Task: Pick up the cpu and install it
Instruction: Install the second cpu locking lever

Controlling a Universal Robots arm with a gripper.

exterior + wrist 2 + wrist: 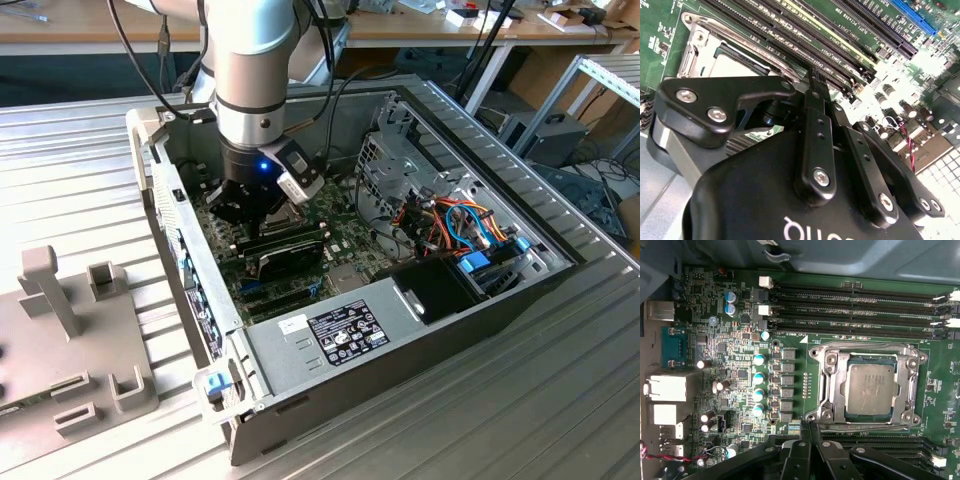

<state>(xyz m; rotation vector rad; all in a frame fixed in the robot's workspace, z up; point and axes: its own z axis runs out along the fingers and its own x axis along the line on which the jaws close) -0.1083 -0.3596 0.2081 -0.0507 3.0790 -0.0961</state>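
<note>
- You had the cpu, a small flat square chip with a dull silver-grey metal top point(871, 389), lying face-up and level inside the dark square socket with its hinged metal frame point(827, 385) in the first wrist view.
- Its top looked slightly scuffed and mottled, with the frame bordering it on all sides.
- It sat on the green motherboard point(740, 355), just beside the long black memory slots point(855, 310).
- In the second wrist view, a pale sliver of its top point(725, 67) showed inside the frame.
</note>
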